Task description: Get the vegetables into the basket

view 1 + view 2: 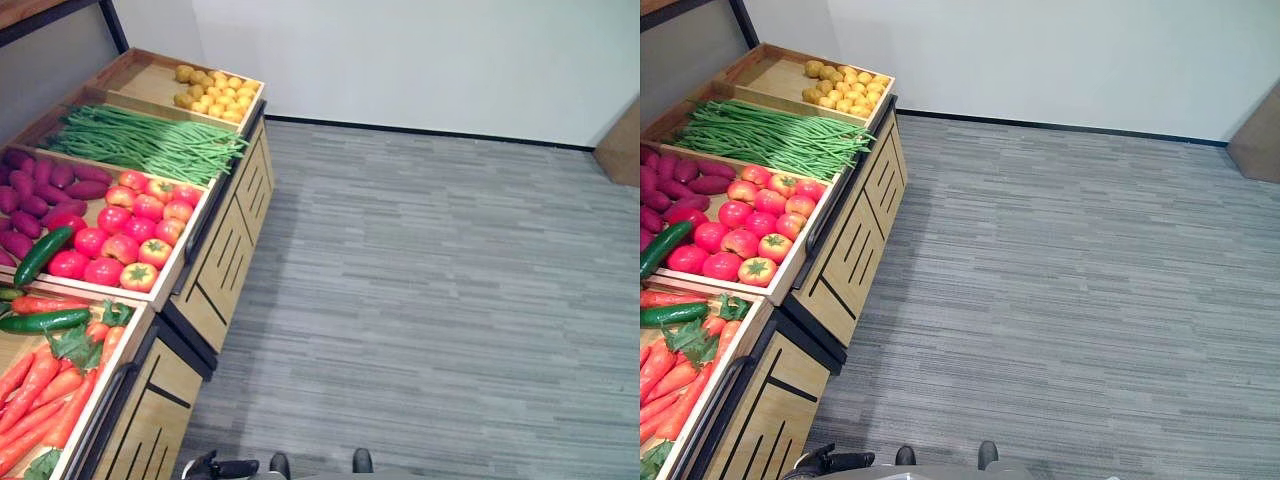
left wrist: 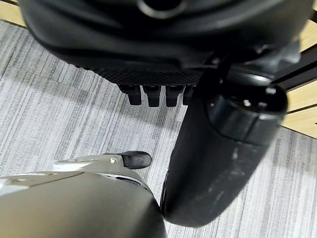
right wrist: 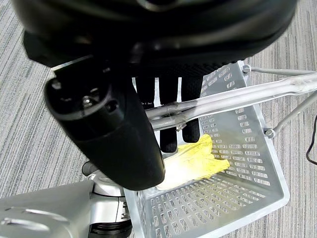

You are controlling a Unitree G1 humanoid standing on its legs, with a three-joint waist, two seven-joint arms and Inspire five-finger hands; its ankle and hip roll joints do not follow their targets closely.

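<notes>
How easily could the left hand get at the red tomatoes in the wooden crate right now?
Probably not yet: the left hand hangs low over the floor, holding nothing, while the red tomatoes lie uncovered up in the wooden crate.

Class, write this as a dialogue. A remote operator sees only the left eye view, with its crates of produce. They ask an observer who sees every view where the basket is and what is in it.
Operator: I see no basket. Where is it?
Observer: The right wrist view shows a grey perforated basket hanging over the floor. The right hand is curled round its metal handle.
Operator: Anything in it yet?
Observer: One yellow item lies on the bottom. I cannot tell what it is.
</notes>
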